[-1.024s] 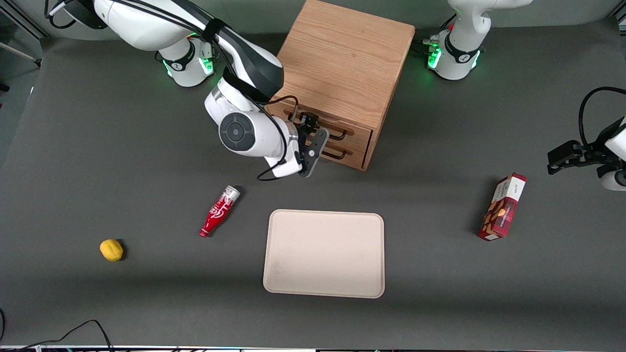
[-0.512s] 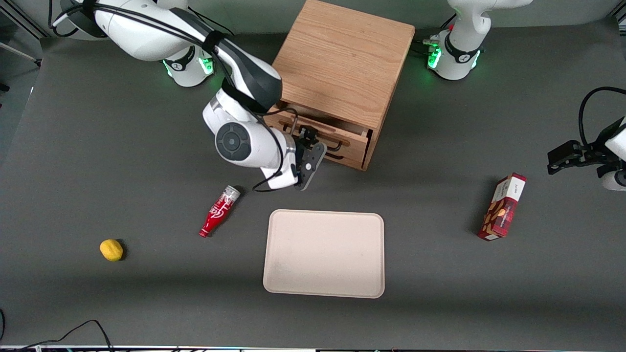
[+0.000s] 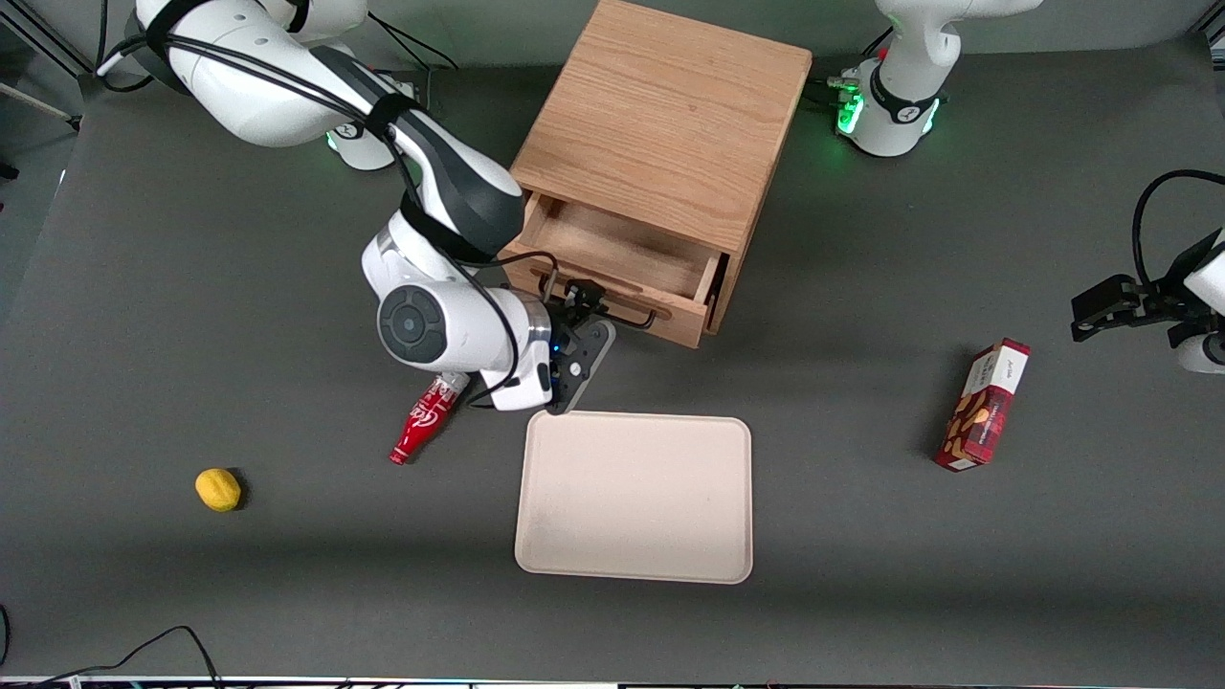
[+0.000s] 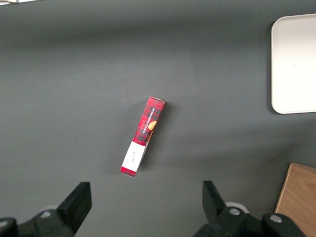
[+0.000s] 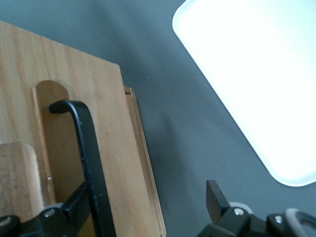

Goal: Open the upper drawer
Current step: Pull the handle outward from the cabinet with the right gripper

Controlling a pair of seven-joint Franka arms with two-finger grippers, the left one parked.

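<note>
The tool point(image 3: 581, 316) is open around the black handle point(image 3: 612, 314) of the upper drawer point(image 3: 612, 263), which juts well out of the cabinet point(image 3: 660, 124) toward the tray point(image 3: 634, 498), its handle running crosswise to that pull.

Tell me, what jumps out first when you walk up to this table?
The wooden cabinet catches the eye: its upper drawer is pulled out, showing a bare wooden inside, with the white arm's gripper at the drawer's black handle. Nearer the front camera lies a pale tray, and beside it, toward the working arm's end, a red bottle on its side and a yellow lemon.
</note>
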